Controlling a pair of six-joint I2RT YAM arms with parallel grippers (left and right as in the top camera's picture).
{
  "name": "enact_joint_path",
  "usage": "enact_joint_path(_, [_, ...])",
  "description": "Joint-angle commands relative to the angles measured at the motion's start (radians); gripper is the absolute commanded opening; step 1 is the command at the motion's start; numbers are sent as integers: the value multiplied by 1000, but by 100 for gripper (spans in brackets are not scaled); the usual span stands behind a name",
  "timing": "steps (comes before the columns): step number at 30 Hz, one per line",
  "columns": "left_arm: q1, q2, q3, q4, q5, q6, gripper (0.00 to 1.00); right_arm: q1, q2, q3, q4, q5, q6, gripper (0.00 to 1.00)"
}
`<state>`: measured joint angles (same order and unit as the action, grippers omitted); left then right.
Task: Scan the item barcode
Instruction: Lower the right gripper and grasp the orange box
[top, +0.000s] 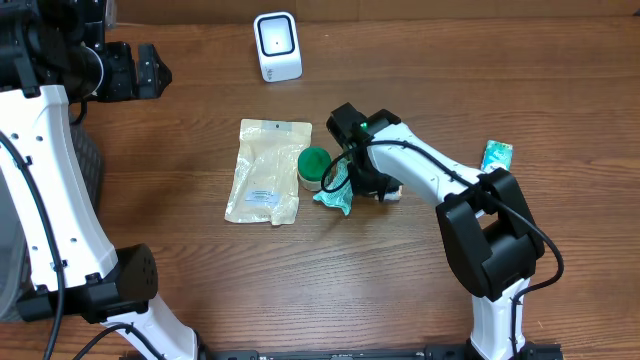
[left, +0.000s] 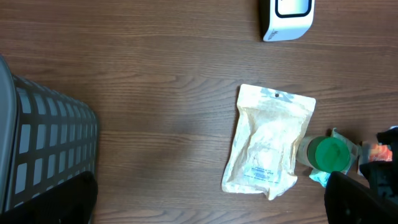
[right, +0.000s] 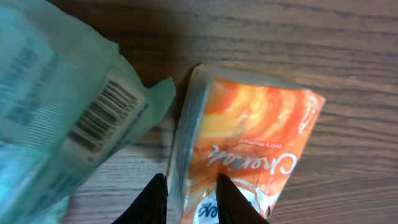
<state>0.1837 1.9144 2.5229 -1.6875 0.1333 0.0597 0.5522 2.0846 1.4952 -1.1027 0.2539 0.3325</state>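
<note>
The right gripper (right: 191, 198) is seen with its fingers narrowly parted, straddling the left edge of an orange sachet (right: 255, 137) that lies flat on the wooden table (top: 200, 290); whether that edge is actually pinched cannot be told. Just beside the sachet a teal packet (right: 50, 106) is found, its barcode (right: 102, 113) turned up, its far side cut off by the frame. From overhead, the sachet is almost wholly hidden under the arm. A green-lidded jar (top: 314, 166) and a pale pouch (top: 268, 170) are set to the left, well apart from the white scanner (top: 277, 46). The left gripper (top: 152, 72) is held fully spread and empty.
</note>
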Motion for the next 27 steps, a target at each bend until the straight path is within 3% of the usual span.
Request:
enact_joint_path(1, [4,2,-1,-2,-3,16,100,2,3,-47,17,19,-27,24])
enact_joint_path(6, [4,2,-1,-2,-3,16,100,2,3,-77,23,18,-27,24])
enact_joint_path(8, [4,2,-1,-2,-3,15,100,2,3,-77,23,18,-27,18])
enact_joint_path(10, [4,2,-1,-2,-3,15,100,2,3,-77,24,18,-27,5])
enact_joint_path(18, [4,2,-1,-2,-3,16,99,-2,-19,-11,-19,-67,-14,4])
enact_joint_path(27, [4,2,-1,-2,-3,16,100,-183,-275,44,36,-722,-163,4])
